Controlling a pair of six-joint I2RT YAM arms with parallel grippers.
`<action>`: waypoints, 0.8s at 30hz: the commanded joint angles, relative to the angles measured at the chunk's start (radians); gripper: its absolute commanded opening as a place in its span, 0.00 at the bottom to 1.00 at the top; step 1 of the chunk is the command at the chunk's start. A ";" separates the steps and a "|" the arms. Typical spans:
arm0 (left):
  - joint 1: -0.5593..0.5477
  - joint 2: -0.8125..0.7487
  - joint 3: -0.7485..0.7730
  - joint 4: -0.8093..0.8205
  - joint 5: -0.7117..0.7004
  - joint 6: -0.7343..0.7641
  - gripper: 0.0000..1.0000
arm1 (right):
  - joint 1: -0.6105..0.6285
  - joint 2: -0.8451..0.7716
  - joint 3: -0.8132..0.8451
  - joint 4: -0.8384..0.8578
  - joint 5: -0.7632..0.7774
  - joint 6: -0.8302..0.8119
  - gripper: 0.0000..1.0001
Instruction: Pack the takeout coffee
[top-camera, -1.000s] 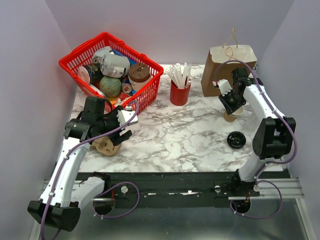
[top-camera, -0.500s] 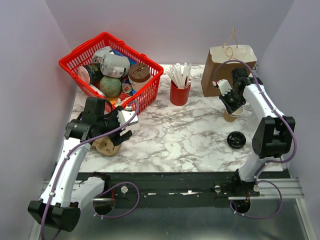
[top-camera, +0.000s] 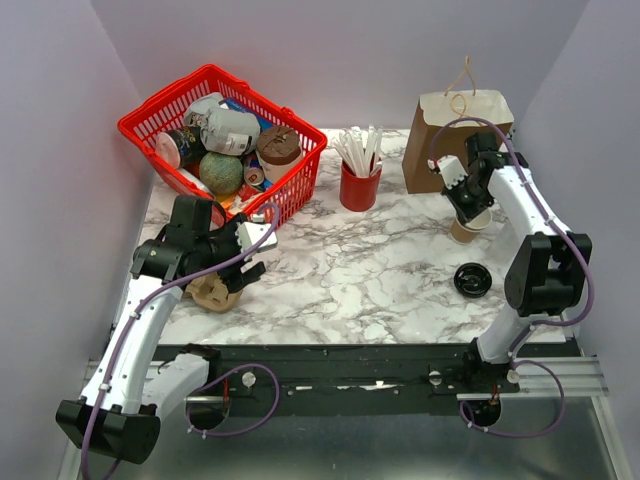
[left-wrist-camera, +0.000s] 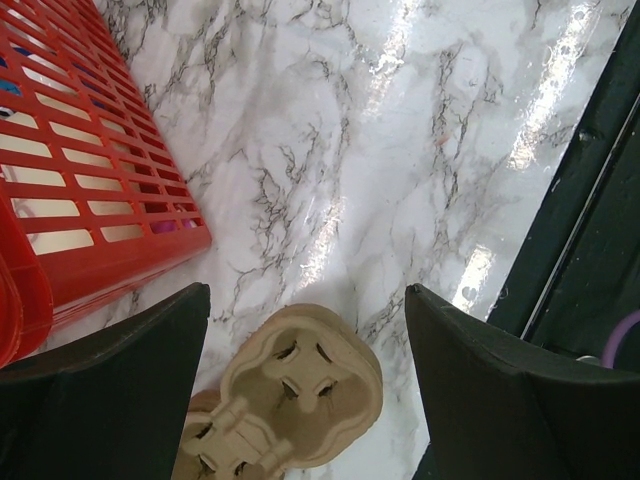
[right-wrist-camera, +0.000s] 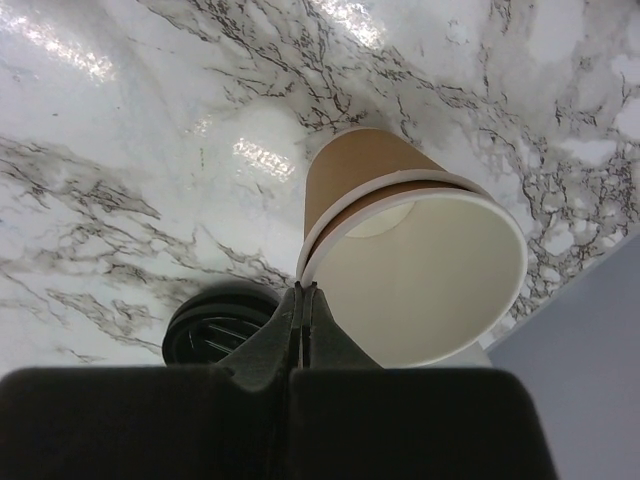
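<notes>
I see the takeout coffee (top-camera: 186, 144) in the red basket (top-camera: 165, 95), at 11 o'clock from my left claw (top-camera: 250, 253), which is wide apart and nearer than my right claw (right-wrist-camera: 304, 290), pinched together.

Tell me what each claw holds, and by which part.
The right claw seems to pinch the lidless paper cup by its rim; left claw is open, holding nothing.
</notes>
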 joint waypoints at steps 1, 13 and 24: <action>-0.005 -0.019 -0.014 0.022 0.006 -0.008 0.87 | -0.009 -0.021 0.035 -0.015 0.081 -0.022 0.01; -0.008 -0.007 -0.023 0.051 0.017 -0.012 0.87 | -0.075 -0.032 0.082 -0.063 -0.025 -0.023 0.01; -0.020 -0.005 -0.020 0.061 0.017 -0.029 0.87 | -0.124 0.039 0.199 -0.193 -0.112 -0.028 0.01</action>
